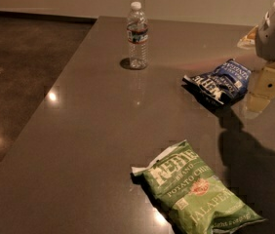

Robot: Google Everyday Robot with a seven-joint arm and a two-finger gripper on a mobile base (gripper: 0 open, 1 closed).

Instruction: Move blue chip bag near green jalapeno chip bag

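The blue chip bag (220,81) lies flat on the grey table (103,130) at the right, dark blue with white lettering. The green jalapeno chip bag (196,191) lies flat near the front edge, well in front of the blue bag and slightly left of it. My gripper (265,89), cream coloured under a white arm, hangs just right of the blue bag, close to its right end and well above the table. It holds nothing that I can see.
A clear water bottle (137,35) with a white cap stands upright at the back middle of the table. My gripper's other finger peeks out behind the arm at the far right. The table's left edge drops to a dark floor (20,82).
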